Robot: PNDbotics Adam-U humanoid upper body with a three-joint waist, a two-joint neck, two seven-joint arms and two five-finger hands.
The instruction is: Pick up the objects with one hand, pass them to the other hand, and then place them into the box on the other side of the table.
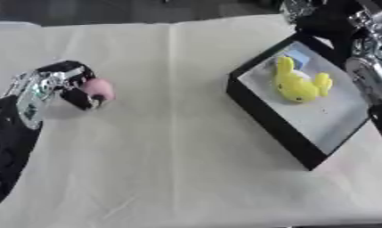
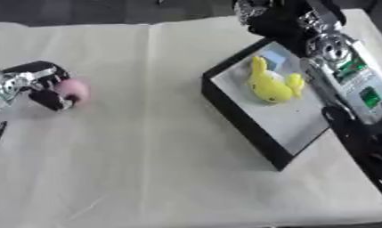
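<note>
A small pink round object (image 1: 99, 88) lies on the cream tablecloth at the left, and my left hand (image 1: 69, 82) is curled round it from the left, its black fingers wrapping the near and far sides. A yellow plush toy (image 1: 298, 84) rests inside the black-walled box (image 1: 271, 122) at the right, next to a small light-blue item (image 1: 297, 58). My right arm runs along the box's right side, and its hand (image 2: 275, 18) hangs above the box's far corner; how that hand's fingers stand is hidden.
The cream cloth (image 1: 178, 156) covers the whole table and has a fold line running front to back. The table's far edge meets a dark floor. The box sits tilted, one corner pointing toward me.
</note>
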